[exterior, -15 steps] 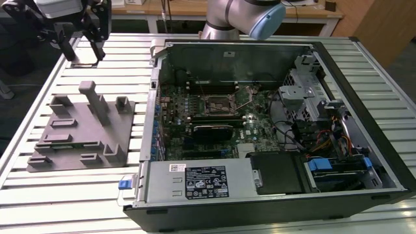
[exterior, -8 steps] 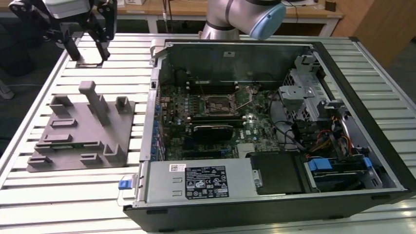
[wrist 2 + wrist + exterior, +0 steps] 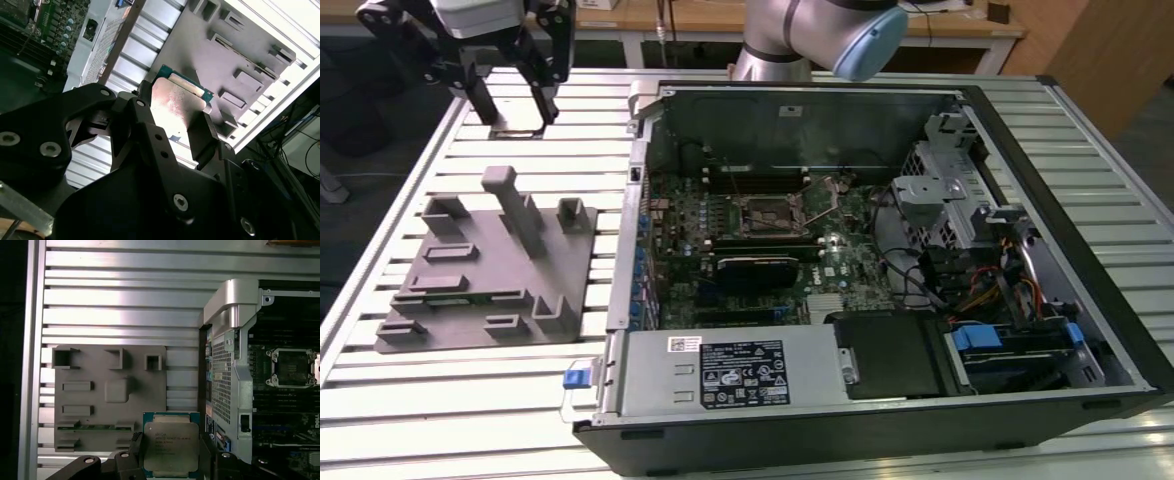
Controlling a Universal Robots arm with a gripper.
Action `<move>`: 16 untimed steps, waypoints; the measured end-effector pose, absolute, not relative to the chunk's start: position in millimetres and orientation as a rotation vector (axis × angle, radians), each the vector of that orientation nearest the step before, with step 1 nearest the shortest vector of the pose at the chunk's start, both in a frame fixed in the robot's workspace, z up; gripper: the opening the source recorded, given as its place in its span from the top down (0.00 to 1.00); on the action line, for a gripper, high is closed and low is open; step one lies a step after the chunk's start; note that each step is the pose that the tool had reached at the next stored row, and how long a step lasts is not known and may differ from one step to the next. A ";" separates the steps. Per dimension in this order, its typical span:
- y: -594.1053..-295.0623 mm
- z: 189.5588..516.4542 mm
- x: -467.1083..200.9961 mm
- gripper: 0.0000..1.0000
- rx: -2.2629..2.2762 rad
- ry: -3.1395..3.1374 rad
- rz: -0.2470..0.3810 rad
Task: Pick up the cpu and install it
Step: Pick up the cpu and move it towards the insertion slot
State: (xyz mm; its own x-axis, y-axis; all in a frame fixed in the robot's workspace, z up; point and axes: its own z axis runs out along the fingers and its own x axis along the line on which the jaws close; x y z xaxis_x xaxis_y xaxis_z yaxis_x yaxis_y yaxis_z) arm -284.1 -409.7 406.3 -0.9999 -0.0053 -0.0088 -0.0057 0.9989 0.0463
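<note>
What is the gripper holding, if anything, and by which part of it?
The gripper holds the cpu, pinched by two opposite side edges, with its silver top left uncovered.

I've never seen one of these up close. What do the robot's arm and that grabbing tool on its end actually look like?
The arm is a smooth silver-grey tube with a pale blue round cap on its joint. The tool has a white body and two black fingers made of hinged links, studded with round silver screws in the second wrist view.
</note>
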 end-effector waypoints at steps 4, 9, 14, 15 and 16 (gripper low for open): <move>-409.7 406.3 -278.7 0.47 -0.009 3.132 0.073; -409.7 406.2 -272.1 0.47 -0.009 3.132 0.073; -409.7 406.3 -264.8 0.47 -0.009 3.132 0.073; -409.7 406.3 -263.1 0.47 -0.009 3.132 0.073; -409.7 406.3 -261.0 0.47 -0.009 3.132 0.073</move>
State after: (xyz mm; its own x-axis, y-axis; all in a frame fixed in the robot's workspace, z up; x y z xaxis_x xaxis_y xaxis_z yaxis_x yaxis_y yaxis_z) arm -261.0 -409.7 406.3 -0.9999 -0.0053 -0.0087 -0.0057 0.9989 0.0463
